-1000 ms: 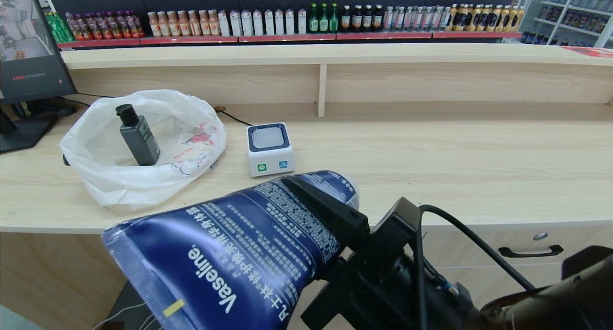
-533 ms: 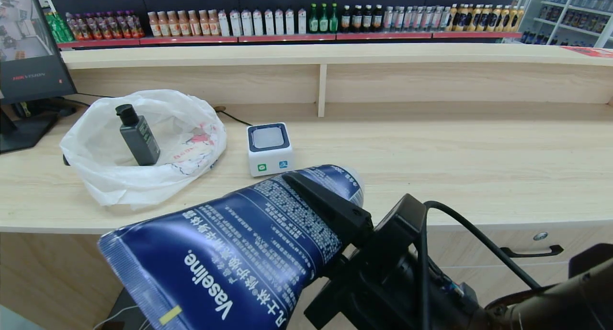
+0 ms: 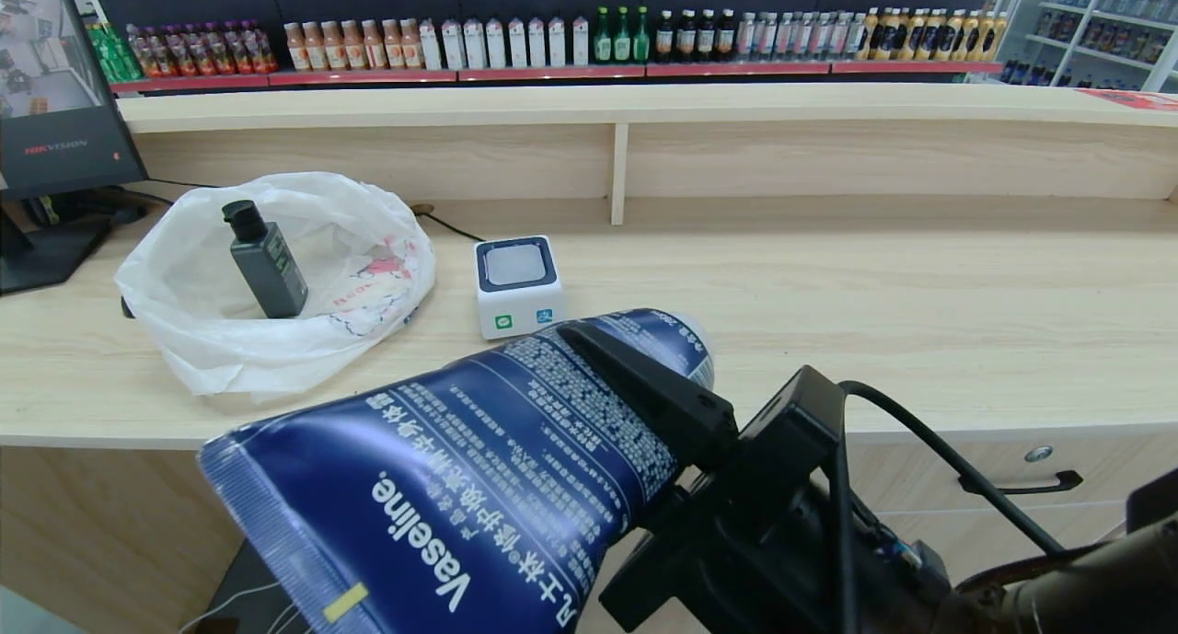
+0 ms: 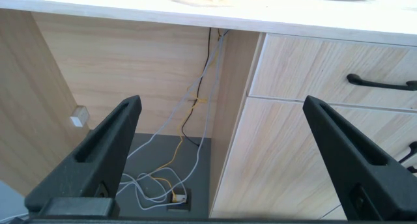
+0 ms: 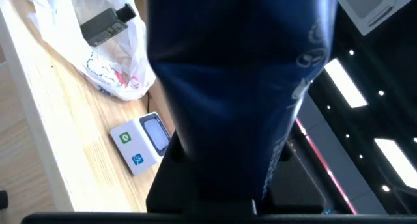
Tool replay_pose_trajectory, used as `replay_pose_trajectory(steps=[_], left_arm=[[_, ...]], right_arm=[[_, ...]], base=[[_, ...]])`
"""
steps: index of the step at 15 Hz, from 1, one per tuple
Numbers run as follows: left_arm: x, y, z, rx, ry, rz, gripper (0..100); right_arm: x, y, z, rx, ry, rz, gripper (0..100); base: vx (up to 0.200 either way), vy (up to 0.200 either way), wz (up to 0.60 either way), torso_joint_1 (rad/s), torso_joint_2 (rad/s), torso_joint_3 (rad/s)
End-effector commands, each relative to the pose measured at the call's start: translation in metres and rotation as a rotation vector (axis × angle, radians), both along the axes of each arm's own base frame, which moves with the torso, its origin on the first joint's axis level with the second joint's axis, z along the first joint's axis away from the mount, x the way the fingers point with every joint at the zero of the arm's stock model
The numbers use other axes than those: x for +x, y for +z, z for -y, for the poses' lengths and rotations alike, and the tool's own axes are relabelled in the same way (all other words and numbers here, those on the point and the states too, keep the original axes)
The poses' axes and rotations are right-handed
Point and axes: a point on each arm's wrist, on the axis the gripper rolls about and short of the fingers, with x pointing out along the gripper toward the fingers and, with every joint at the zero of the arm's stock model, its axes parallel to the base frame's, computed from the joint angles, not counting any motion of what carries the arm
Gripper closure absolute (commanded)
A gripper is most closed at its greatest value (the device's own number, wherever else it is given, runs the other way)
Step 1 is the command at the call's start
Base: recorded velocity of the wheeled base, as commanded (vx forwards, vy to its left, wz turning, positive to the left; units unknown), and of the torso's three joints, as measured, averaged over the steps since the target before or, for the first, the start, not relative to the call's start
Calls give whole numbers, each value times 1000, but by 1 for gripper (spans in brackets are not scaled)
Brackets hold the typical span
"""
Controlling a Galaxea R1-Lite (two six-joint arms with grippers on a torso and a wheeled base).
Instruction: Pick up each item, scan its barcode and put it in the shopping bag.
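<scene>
Right gripper (image 3: 626,386): clamped on a dark blue squeeze tube (image 3: 442,487), one black finger lying flat across the tube's upper face near the cap end. The opposing finger is hidden under the tube. The tube is held in the air at the near edge of the bench (image 3: 828,321), not resting on anything. It is tilted, with the pale cap end pointing away toward the bench and the flat crimped end toward the head camera. The printed side faces up. In the right wrist view the tube (image 5: 241,74) runs out between the fingers and covers most of the middle.

Barcode scanner (image 3: 518,286): small white box with a grey window on top, standing on the bench. The tube's cap end is near it, on the near right side. How high the tube sits above the bench I cannot tell.

Shopping bag (image 3: 212,349): white plastic, slumped open on the bench left of the scanner, apart from it. A dark grey bottle (image 3: 267,261) with a black cap stands in it, leaning slightly.

Left gripper (image 4: 221,107): fingers spread wide, holding nothing. It is low, below the bench top, facing the cabinet front. Loose cables (image 4: 195,120) hang in the open recess, and a drawer handle (image 4: 381,84) is to one side.

A monitor (image 3: 55,91) is at the bench's far left. A shelf of bottled drinks (image 3: 552,40) runs behind the raised counter ledge.
</scene>
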Motion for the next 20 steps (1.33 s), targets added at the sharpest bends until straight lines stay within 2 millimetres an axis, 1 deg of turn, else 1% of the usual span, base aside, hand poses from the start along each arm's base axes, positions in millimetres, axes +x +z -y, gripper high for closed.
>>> replay_pose_trajectory(steps=[1,7,10,13,16,18,20], left_arm=[[0,0,0,0,1,0,0],[0,0,0,0,1,0,0],[0,0,0,0,1,0,0],[0,0,0,0,1,0,0],[0,0,0,0,1,0,0],[0,0,0,0,1,0,0],[0,0,0,0,1,0,0]], right_arm=[[0,-1,1,-3,0,-1,100],[-1,2,2,14,5,-6,100],[-2,0,4,28,19,-33,100],[-1,3,4,85,44,-82,100],[4,0,7,147,72,-169,100],[11,-2,12,194,75,-231,100],[23,3,17,312,92,-318,100]], base=[[0,0,0,0,0,0],[0,0,0,0,0,0],[0,0,0,0,0,0],[0,0,0,0,0,0],[0,0,0,0,0,0],[0,0,0,0,0,0],[0,0,0,0,0,0]])
